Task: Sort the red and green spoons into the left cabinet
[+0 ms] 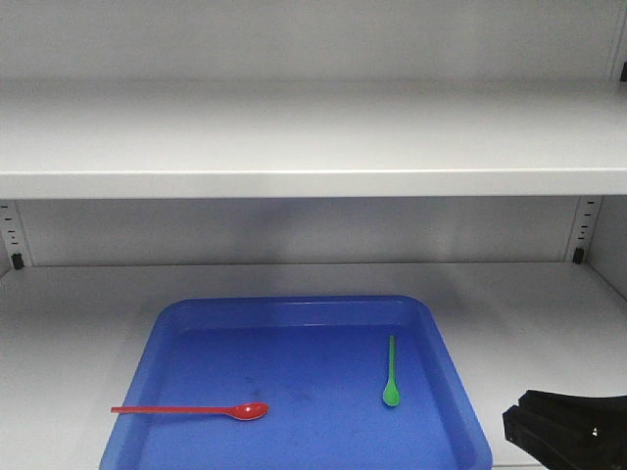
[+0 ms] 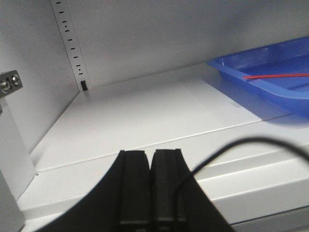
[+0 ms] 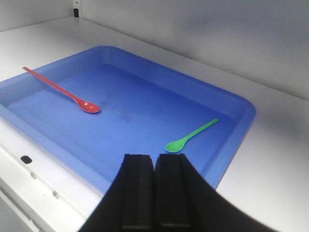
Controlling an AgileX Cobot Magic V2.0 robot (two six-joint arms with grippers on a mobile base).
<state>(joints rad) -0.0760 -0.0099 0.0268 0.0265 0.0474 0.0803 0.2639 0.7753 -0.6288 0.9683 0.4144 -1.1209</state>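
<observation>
- The right tool (image 3: 154, 166) hangs at the near edge of the blue tray (image 3: 239, 128), its two black fingers pressed together with nothing between them.
- Just ahead of it and slightly to the right lies the green spoon (image 3: 190, 137), bowl end nearest the tool and handle running away toward the tray's far right corner; seen from the front, the green spoon (image 1: 390, 372) lies almost straight front to back.
- The right arm looks the nearer of the two to this spoon; it shows as a dark shape at the lower right of the front view (image 1: 568, 431), just beside the tray's right rim.
- The red spoon (image 3: 63, 92) lies well apart on the tray's left half, its long axis across the tray, bowl toward the middle and handle tip reaching past the left wall.
- The left tool (image 2: 150, 169) is likewise closed and empty, poised in front of the bare shelf to the left of the tray, with the red handle (image 2: 277, 76) visible well off to its right.
- The green spoon lies flat on the tray floor and the red one's handle rests on the left rim, so a pick probably calls for opened fingers straddling the thin handle across its axis.
- The tray sits on the lower shelf (image 1: 78, 313) of the left cabinet (image 1: 294, 137), with open shelf surface on either side and another wide shelf overhead.
</observation>
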